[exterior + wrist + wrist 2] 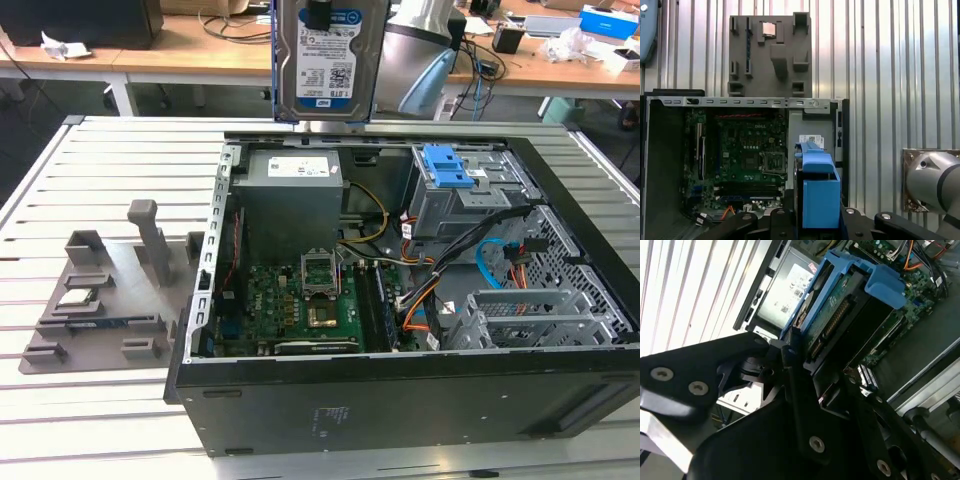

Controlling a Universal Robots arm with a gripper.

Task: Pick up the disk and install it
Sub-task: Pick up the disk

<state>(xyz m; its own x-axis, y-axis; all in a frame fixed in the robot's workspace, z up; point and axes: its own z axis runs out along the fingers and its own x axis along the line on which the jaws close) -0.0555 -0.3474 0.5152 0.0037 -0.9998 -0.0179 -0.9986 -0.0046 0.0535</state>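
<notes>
The disk (328,60), a silver hard drive with a white-and-blue label in a blue caddy, hangs upright in the air above the back of the open computer case (400,400). My gripper (320,12) is shut on its upper end. In the second wrist view the black fingers (790,357) clamp the disk (840,315) at its connector end. In the first wrist view the disk (817,195) shows edge-on over the case, beside the motherboard (747,150).
A grey drive cage with a blue latch (447,168) sits at the case's far right corner, with cables and a second metal cage (540,315) in front of it. A grey fixture (110,290) holding a small chip (77,298) lies on the slatted table, on the exterior view's left.
</notes>
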